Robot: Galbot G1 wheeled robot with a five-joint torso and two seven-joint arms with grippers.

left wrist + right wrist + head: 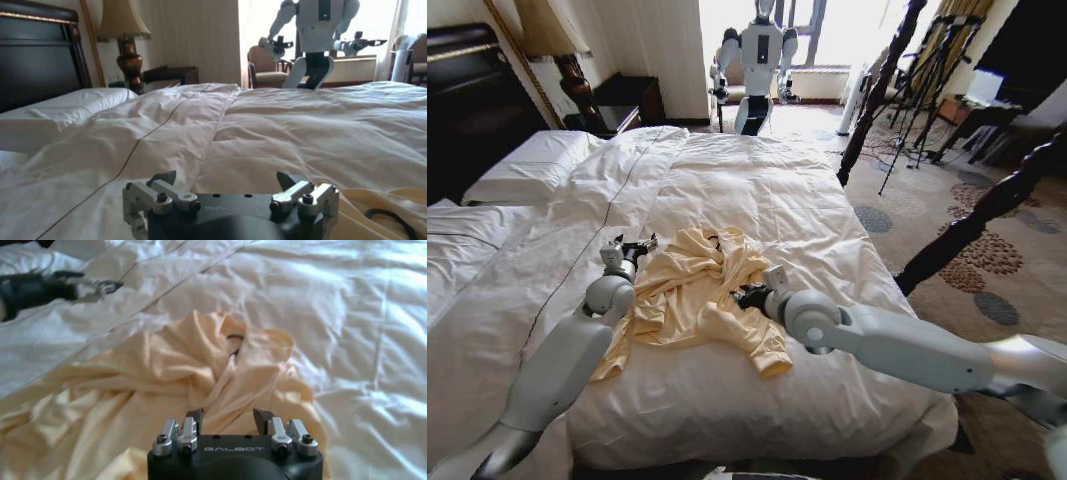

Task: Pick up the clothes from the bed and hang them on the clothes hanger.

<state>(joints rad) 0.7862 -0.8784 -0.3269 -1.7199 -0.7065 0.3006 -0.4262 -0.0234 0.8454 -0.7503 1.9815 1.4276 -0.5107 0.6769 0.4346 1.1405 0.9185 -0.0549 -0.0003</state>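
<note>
A: Where is the top?

B: The clothes [697, 290] lie crumpled on the white duvet [757, 180] of the bed [847, 400], toward one side. A thin dark loop [233, 347] shows at the neckline.

A: And the grippers?

B: The right gripper [229, 416] sits low, just over the yellow fabric, with its fingers a little apart and nothing between them. The left gripper [227, 180] is beside the top, over bare duvet, fingers wide apart.
</note>
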